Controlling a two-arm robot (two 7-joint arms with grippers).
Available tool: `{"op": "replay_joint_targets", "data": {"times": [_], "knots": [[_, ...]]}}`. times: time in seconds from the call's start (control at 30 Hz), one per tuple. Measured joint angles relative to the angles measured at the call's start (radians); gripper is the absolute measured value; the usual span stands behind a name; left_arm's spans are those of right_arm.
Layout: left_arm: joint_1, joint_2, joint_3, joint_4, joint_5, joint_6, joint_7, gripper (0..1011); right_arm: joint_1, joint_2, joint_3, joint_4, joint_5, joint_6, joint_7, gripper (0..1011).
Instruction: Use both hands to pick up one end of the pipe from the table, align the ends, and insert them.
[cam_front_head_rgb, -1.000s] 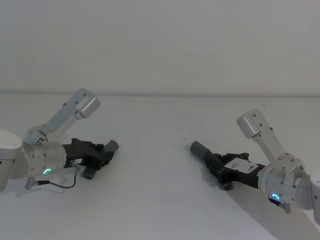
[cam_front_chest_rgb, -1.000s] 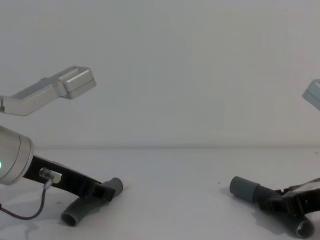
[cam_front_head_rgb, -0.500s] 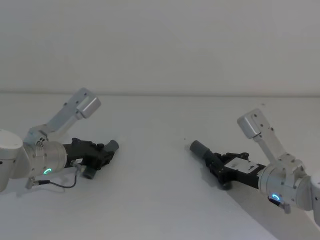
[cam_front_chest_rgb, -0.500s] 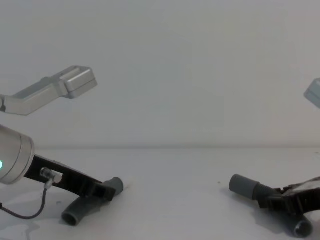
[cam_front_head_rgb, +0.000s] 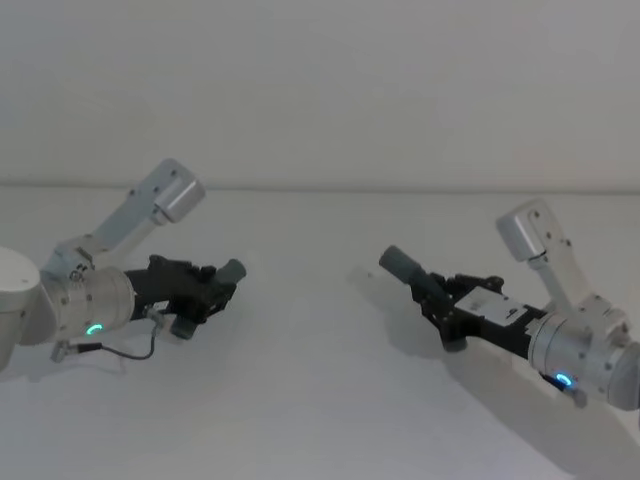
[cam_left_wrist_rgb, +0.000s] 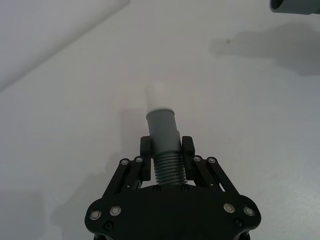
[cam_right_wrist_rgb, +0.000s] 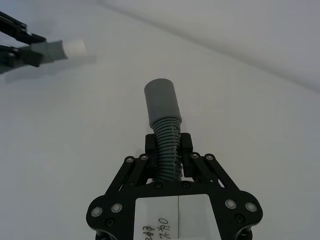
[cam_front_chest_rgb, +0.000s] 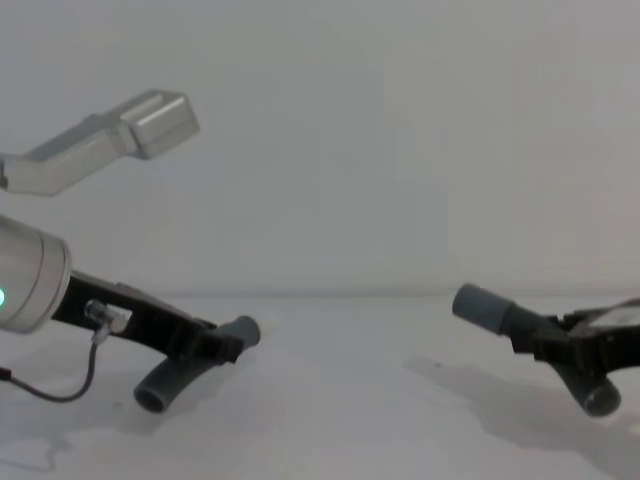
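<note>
My left gripper (cam_front_head_rgb: 212, 290) is shut on a dark corrugated pipe piece (cam_front_chest_rgb: 170, 377), held just above the white table (cam_front_head_rgb: 320, 400). In the left wrist view the fingers (cam_left_wrist_rgb: 145, 149) clamp its ribbed part, and its grey cuff (cam_left_wrist_rgb: 161, 125) ends in a white tip (cam_left_wrist_rgb: 158, 94). My right gripper (cam_front_head_rgb: 437, 300) is shut on the other pipe piece (cam_front_head_rgb: 428, 288), also off the table. Its plain grey cuff (cam_front_head_rgb: 398, 264) points toward the left gripper. In the right wrist view that cuff (cam_right_wrist_rgb: 161, 102) sticks out past the fingers (cam_right_wrist_rgb: 151, 146). A wide gap separates the two ends.
The table stretches bare between the two arms, with shadows under each pipe piece. A plain wall (cam_front_head_rgb: 320, 90) rises behind the table's far edge. A thin black cable (cam_front_head_rgb: 125, 355) hangs from the left wrist.
Both grippers have lifted their pipe pieces off the table. The right one rose more and its cuff now points up and left; the left piece tilted up slightly.
</note>
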Motion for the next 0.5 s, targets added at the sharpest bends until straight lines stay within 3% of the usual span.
{"op": "replay_joint_targets", "data": {"times": [0.27,0.5], "knots": [[-0.013,0.031,-0.005,-0.014,-0.016,-0.072,-0.067,354,0.021,0.029,0.006,0.017,0.022,-0.095,0.08,274],[-0.035,0.058,0.004,-0.006,-0.034,-0.134,-0.148,354,0.051,0.073,0.001,0.043,0.044,-0.165,0.191,274]]}}
